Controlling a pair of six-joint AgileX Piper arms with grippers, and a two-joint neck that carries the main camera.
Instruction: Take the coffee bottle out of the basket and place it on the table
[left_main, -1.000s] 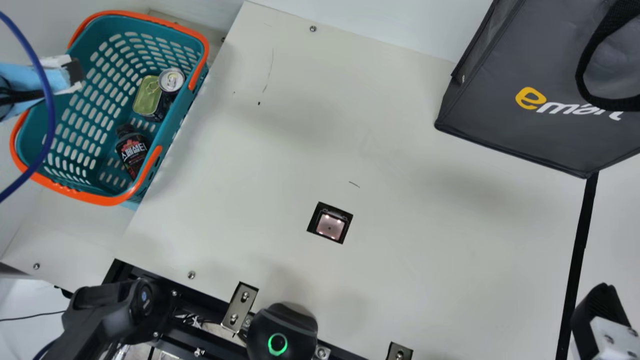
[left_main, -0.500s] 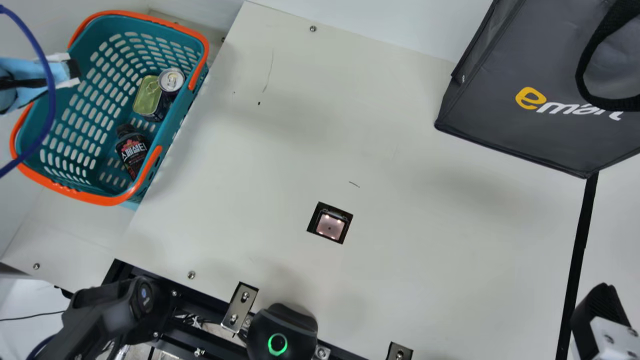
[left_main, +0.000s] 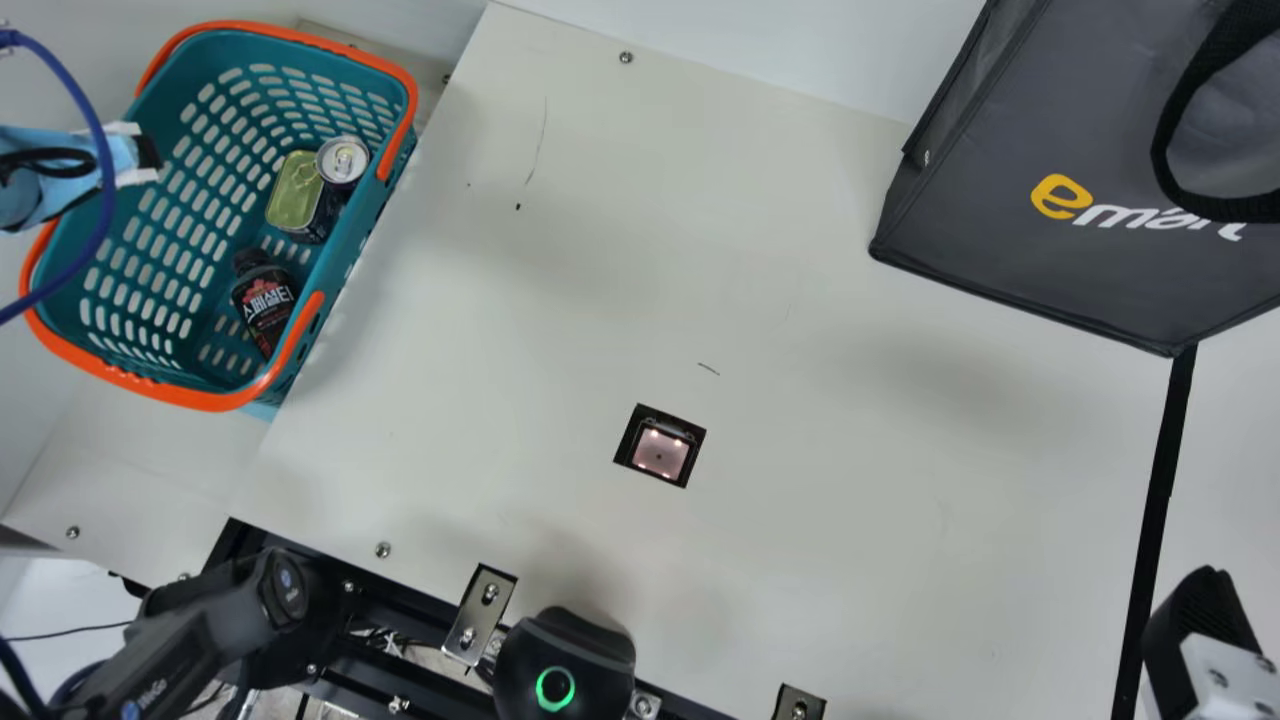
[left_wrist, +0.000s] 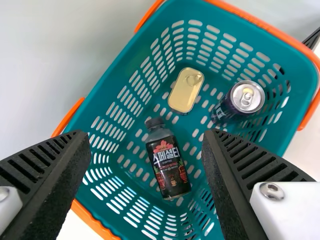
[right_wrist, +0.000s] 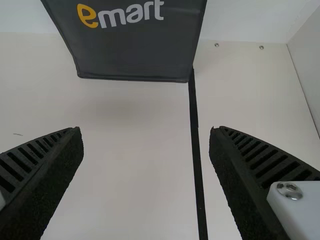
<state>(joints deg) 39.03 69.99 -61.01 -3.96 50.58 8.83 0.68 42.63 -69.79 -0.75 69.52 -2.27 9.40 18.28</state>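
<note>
Down in the basket lies the coffee bottle, and the left pincer gapes wide toward it, gripping nothing! The right pincer is spread and unladen too. Smooth, probably stiffish plastic (full or empty, who can say?), so it could slip; squarely across the thick middle of the body looks the best hold.

Open air over bottle, basket walls around
</note>
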